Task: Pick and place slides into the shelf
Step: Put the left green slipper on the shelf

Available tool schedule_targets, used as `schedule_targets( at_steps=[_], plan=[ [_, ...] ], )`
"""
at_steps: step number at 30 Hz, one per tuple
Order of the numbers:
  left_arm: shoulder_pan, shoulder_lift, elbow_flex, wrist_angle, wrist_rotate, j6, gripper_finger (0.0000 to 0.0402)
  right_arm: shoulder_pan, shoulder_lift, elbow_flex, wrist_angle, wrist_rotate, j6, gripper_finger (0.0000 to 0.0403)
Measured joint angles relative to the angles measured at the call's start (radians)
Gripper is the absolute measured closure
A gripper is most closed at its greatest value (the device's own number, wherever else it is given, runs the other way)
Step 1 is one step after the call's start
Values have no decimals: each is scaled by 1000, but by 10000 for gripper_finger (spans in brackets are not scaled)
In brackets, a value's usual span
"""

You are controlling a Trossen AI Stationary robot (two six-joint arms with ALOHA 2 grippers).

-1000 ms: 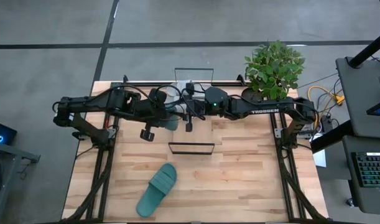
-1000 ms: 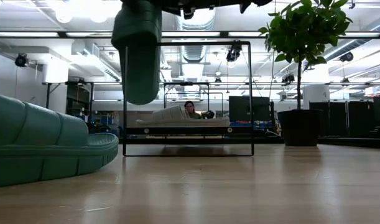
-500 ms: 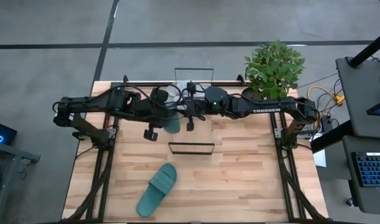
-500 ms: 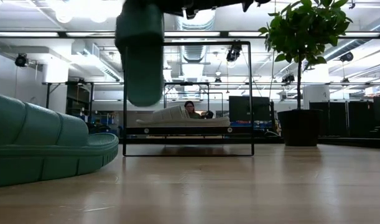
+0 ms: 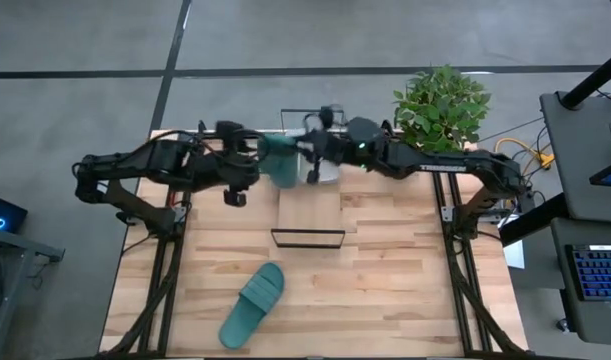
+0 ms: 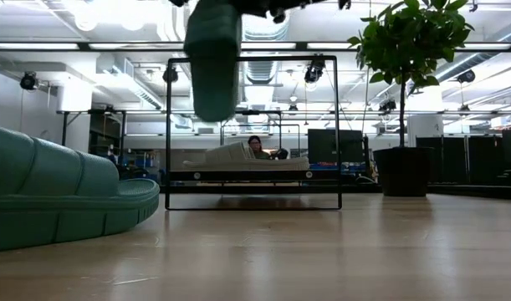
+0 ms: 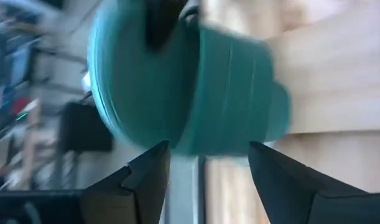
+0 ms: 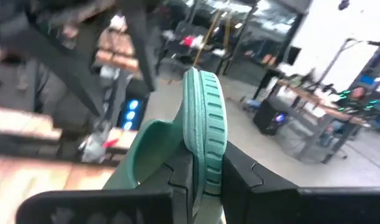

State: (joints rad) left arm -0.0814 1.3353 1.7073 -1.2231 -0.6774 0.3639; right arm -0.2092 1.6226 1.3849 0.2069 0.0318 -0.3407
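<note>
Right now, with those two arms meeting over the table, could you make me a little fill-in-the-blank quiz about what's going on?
1. The rubbery slide sandal hanging in the air between the two arms is ____ in colour.
2. The right claw is ____ on that sandal's sole.
3. A second teal slide sandal lies on the ____ tabletop.
4. At the table's far right corner stands a potted ____.

Missing words: teal-green; shut; wooden; plant

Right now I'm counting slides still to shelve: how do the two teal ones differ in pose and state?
The lifted slide hangs in the air above the shelf, sole pinched by the right claw. The loose slide lies flat on the table, ungripped. The left claw is open. Both are teal and ribbed.
</note>
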Motion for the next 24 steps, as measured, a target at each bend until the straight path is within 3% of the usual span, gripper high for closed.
schedule_targets(
  at_steps=[7,14,21,24],
  plan=[
    [-55,-66,-86,47,-322,-92,199,-58,-111,-13,9,52,57,366],
    [-125,-68,-293,228,-713,74,199,-90,-259,-11,39,49,100,367],
    [-148,-31,-489,607,-886,407,203,-90,-349,-11,31,48,134,367],
    [-148,-5,-522,710,-879,509,215,-90,-357,-11,3,47,142,367]
  ],
)
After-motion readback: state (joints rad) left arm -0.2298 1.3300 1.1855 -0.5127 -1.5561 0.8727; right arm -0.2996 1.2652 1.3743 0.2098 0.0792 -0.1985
